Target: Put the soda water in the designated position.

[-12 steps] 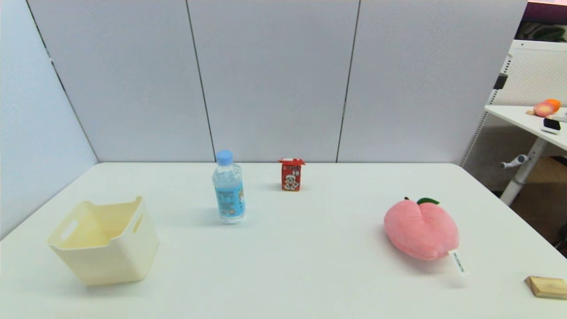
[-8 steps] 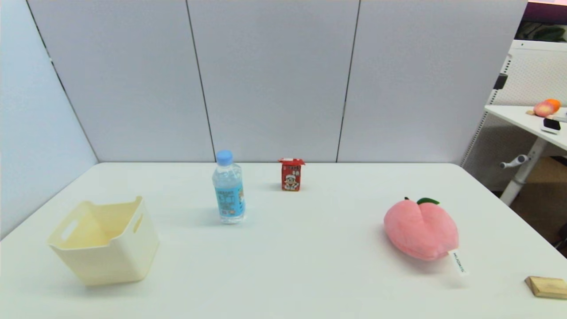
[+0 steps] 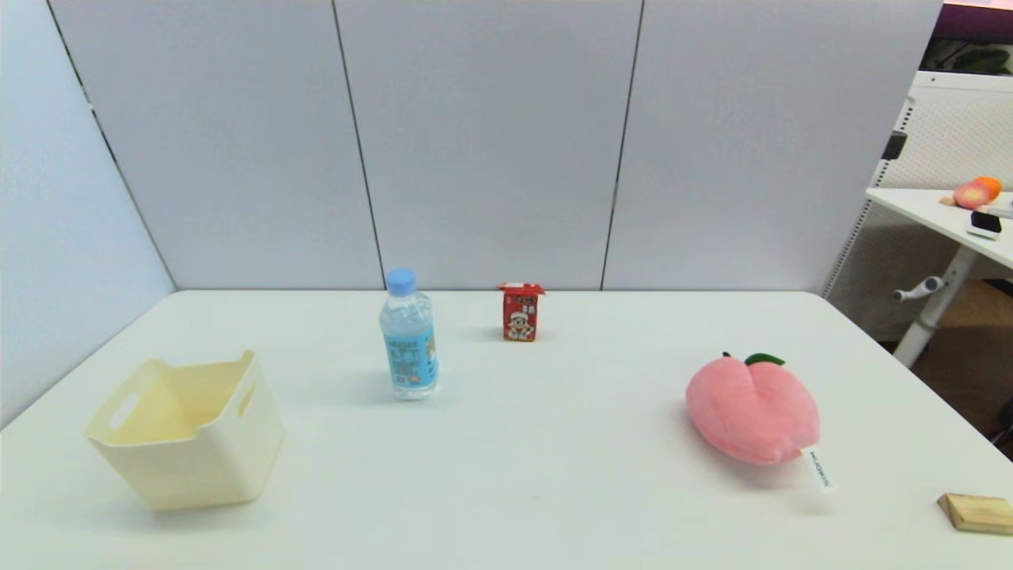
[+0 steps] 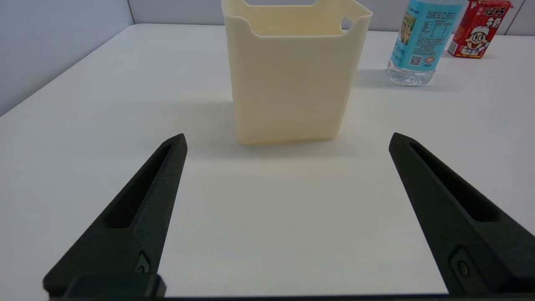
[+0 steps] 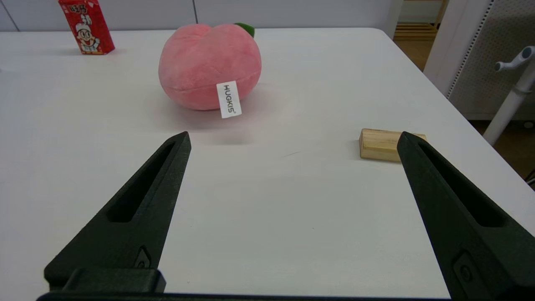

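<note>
1. Both grippers sit low at the table's near edge, fingers spread wide, nothing held: left gripper (image 4: 286, 140), right gripper (image 5: 292, 140).
2. I see the soda water (image 3: 408, 336) upright, between cream bin (image 3: 190, 431) and red carton (image 3: 521, 312).
3. My worry: reaching past the bin, a finger could tip the bottle.

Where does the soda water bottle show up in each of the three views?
Head view: the soda water stands upright, left of centre on the table.
Left wrist view: its lower part shows beyond the cream bin, top cut off.
Right wrist view: not in it.
Shared landmark: the red carton, in all three.
</note>
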Controlling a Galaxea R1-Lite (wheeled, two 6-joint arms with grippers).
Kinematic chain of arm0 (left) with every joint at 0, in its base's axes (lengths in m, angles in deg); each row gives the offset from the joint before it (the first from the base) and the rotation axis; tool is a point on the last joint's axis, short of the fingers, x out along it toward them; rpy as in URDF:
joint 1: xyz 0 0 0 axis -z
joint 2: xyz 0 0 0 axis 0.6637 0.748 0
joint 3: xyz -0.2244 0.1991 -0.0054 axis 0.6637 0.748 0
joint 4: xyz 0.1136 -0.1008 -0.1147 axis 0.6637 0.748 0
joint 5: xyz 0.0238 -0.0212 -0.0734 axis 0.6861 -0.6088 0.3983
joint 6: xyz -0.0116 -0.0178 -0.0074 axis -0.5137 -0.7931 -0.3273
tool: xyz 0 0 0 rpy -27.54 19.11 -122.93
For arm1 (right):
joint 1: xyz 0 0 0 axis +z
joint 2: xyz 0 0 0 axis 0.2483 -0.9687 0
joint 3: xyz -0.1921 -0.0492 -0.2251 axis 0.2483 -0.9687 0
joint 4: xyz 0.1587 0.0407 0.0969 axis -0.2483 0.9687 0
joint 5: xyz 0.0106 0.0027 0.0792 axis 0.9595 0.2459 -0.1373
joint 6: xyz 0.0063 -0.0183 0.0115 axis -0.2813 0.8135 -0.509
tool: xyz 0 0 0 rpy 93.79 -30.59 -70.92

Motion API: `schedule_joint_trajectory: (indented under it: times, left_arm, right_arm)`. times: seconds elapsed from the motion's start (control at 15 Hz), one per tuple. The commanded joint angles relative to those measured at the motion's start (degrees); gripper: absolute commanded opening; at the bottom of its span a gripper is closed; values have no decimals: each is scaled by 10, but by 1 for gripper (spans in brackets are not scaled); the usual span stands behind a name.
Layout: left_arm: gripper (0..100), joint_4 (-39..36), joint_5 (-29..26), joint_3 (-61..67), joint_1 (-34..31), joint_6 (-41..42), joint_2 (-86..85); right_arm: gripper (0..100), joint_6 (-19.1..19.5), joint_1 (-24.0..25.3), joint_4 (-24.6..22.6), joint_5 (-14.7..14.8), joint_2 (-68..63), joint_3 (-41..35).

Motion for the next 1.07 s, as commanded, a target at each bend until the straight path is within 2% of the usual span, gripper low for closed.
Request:
schedule_joint_trajectory:
  times: [0.07,0.27,0.33,0.73,1.07]
  left_arm:
    - [100,-1,1,0,0,-2,1]
    - [100,0,13,-10,0,-27,31]
    - [100,3,8,-47,0,-22,73]
    - [100,99,-9,-457,11,90,439]
    - [100,141,-71,-708,68,135,704]
  right_arm:
    - [100,0,0,0,0,0,0]
    - [100,0,0,0,0,0,0]
    - [100,0,0,0,0,0,0]
    - [100,0,0,0,0,0,0]
    - [100,0,0,0,0,0,0]
